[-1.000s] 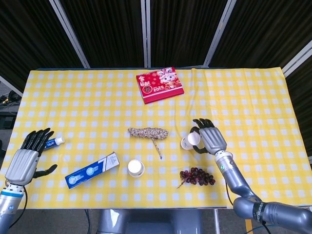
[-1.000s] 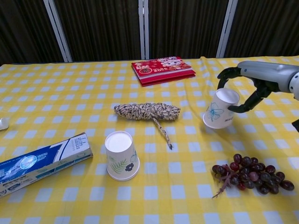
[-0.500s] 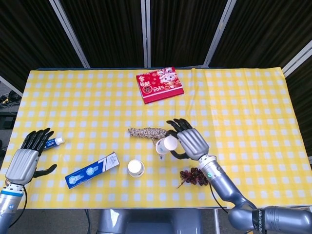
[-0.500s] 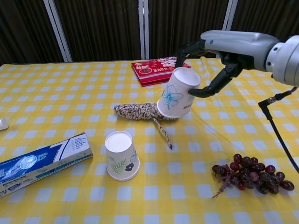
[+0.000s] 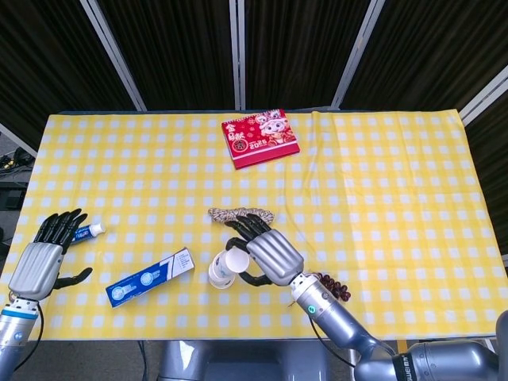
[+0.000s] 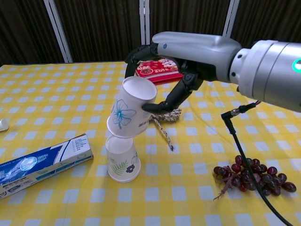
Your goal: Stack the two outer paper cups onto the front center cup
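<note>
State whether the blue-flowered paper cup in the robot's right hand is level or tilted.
Tilted: the blue-flowered paper cup leans, its white base facing up-right, above the leaf-printed paper cup.

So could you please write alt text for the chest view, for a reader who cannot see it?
The right hand holds a tilted, upside-down paper cup just above another upside-down cup on the yellow checked table. Around them lie a toothpaste box, a rope bundle, grapes and a red packet.

desk cloth [image 6: 56, 103]: yellow-and-white check
held cup [image 6: 129, 113]: white, blue flower
front cup [image 6: 121, 160]: white (dark leaf print)
grapes [image 6: 251, 180]: dark red
</note>
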